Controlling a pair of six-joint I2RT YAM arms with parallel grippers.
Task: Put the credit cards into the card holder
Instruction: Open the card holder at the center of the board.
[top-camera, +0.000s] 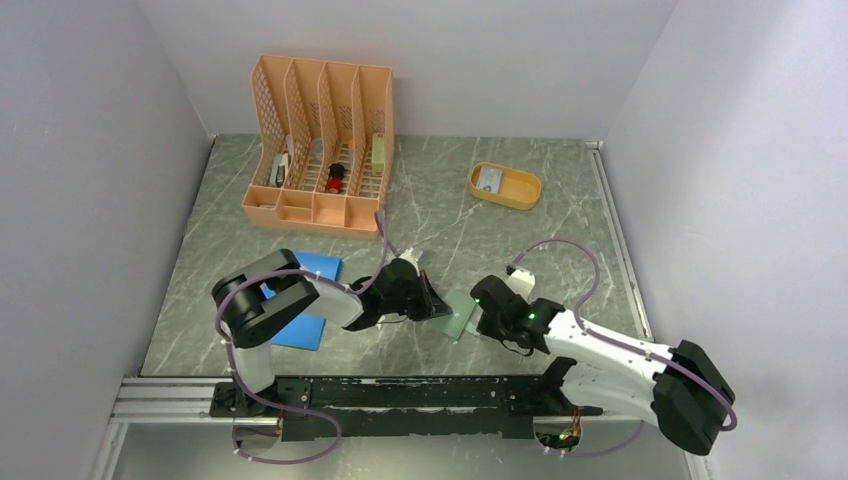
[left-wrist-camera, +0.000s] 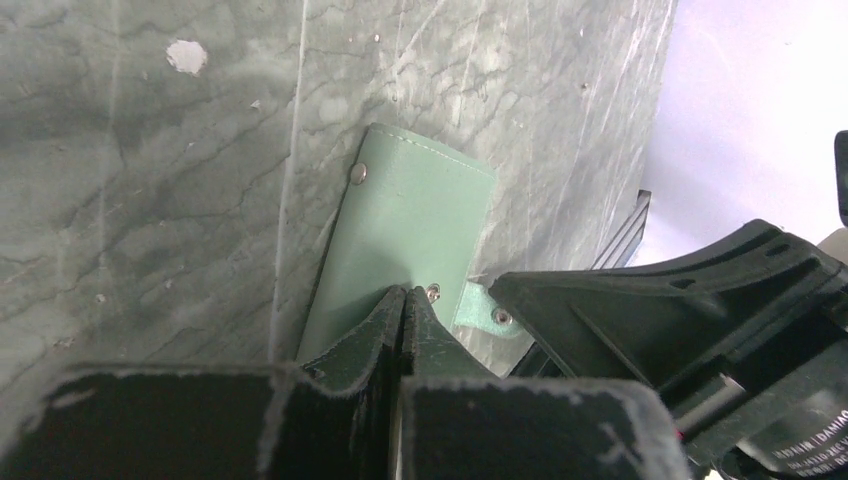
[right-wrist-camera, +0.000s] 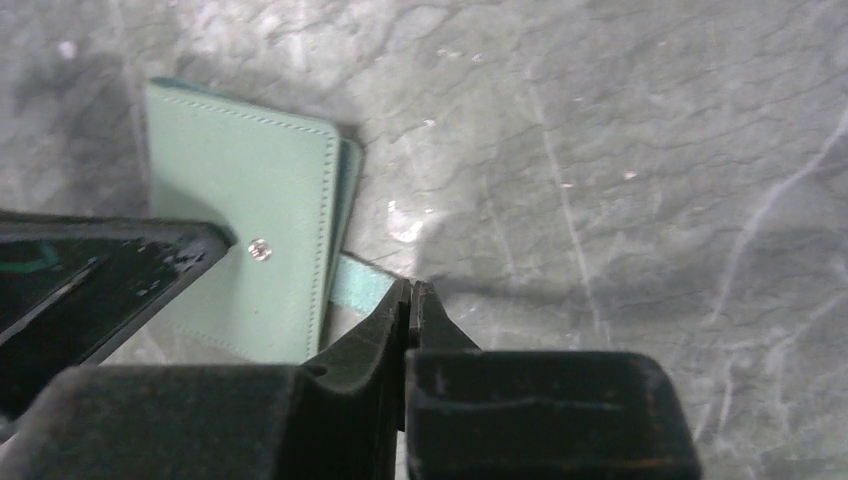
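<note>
The sage-green card holder (top-camera: 459, 316) lies folded shut on the table between my two grippers. It also shows in the left wrist view (left-wrist-camera: 410, 225) and in the right wrist view (right-wrist-camera: 240, 240). My left gripper (top-camera: 436, 305) is shut, and its tips (left-wrist-camera: 405, 293) rest on the holder's cover beside a snap stud. My right gripper (top-camera: 481, 311) is shut on the end of the holder's snap tab (right-wrist-camera: 358, 283), with its tips (right-wrist-camera: 411, 287) at the table. A pale credit card (top-camera: 489, 178) lies in the yellow tray (top-camera: 522, 192) at the back right.
An orange desk organiser (top-camera: 320, 145) holding small items stands at the back left. A flat blue pad (top-camera: 318, 268) lies under the left arm. Grey walls close in the table on three sides.
</note>
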